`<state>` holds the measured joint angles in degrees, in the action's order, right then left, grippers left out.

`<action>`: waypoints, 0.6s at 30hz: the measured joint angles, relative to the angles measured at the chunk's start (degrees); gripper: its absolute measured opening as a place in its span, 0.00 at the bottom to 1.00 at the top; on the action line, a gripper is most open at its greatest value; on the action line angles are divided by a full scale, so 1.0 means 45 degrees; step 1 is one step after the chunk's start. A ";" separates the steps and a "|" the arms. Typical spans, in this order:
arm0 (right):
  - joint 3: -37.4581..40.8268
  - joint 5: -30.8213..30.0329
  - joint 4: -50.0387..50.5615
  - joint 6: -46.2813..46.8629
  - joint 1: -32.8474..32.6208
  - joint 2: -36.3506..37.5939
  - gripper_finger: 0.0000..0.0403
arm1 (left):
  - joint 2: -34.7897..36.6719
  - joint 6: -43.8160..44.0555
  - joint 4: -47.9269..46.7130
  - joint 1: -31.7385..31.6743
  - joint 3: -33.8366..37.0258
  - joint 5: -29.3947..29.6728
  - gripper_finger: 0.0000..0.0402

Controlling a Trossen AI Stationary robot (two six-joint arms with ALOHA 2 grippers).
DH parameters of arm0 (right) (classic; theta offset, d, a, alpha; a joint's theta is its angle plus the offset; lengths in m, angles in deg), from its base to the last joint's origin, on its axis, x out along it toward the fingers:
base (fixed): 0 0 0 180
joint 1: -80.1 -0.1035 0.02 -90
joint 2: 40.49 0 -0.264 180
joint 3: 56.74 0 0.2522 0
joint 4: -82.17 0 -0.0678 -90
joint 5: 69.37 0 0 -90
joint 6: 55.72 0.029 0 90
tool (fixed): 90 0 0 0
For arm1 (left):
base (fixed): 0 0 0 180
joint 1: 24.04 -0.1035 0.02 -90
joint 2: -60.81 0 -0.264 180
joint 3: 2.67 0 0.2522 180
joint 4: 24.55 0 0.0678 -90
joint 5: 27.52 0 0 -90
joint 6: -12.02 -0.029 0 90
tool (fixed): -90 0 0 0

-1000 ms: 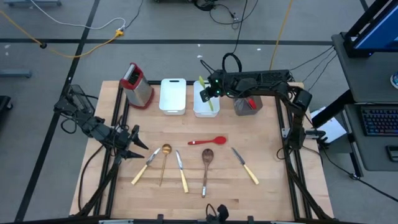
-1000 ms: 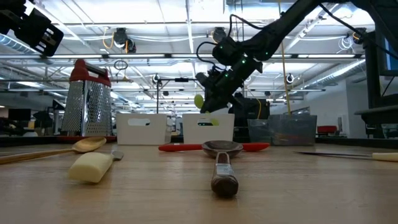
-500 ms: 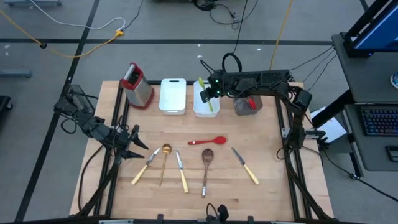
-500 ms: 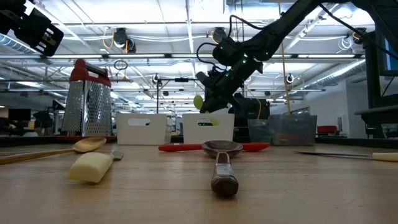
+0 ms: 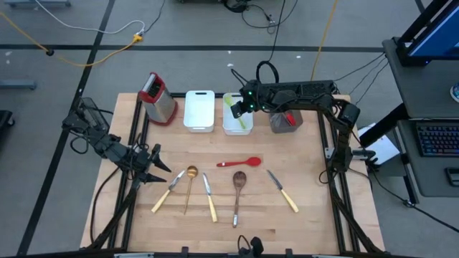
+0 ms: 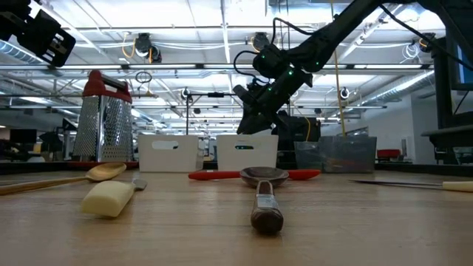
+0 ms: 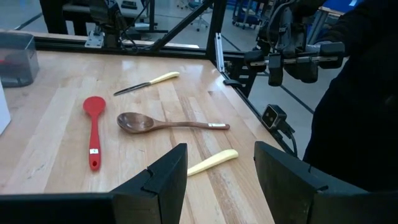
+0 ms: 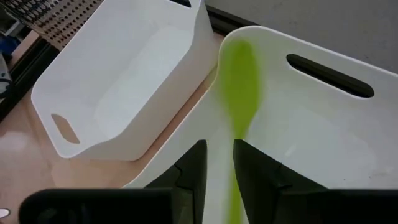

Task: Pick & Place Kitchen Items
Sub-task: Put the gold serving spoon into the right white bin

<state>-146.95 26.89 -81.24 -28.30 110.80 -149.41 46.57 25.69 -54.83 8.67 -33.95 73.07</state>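
Note:
My right gripper (image 5: pixel 242 106) hangs open over the right-hand white tray (image 5: pixel 228 125), fingers slanting down. A green spoon (image 8: pixel 239 81) is inside that tray, blurred, bowl toward the far rim. Its handle runs back between the parted fingers, and whether it touches them I cannot tell. On the table lie a red spoon (image 5: pixel 240 163), a wooden spoon (image 5: pixel 237 190), a gold spoon (image 5: pixel 190 185) and three cream-handled knives (image 5: pixel 209 197). My left gripper (image 5: pixel 154 166) waits open at the table's left edge with nothing between its fingers (image 7: pixel 161 180).
A second white tray (image 5: pixel 199 110) stands left of the first, and a red-topped box grater (image 5: pixel 159 99) left of that. A grey bin (image 5: pixel 285 120) holding something red stands to the right. Bare wood lies between the trays and the row of utensils.
My right gripper has stayed over the right-hand tray and let go of the green spoon. The spoon stood tilted up out of the gripper, its bowl above the tray's rim. It has dropped and now sits low inside the tray.

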 joint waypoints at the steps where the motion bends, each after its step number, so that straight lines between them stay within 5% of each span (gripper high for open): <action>1: 0.0000 0.0000 0.0004 0.0000 0.0000 0.0000 0.19 | 0.0000 0.0004 0.0000 0.0005 0.0000 0.0000 0.48; 10: 0.0024 0.0370 0.0006 -0.0179 -0.0010 0.0315 0.20 | 0.0000 0.0008 0.0000 0.0000 0.0000 0.0000 0.48; 18: 0.0019 0.0675 0.0181 -0.1907 -0.0772 0.2329 0.17 | -0.0005 0.0004 0.0007 0.0005 0.0000 0.0000 0.48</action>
<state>-146.86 29.93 -80.43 -36.88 107.33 -138.93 46.55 25.71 -54.80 8.69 -33.95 73.07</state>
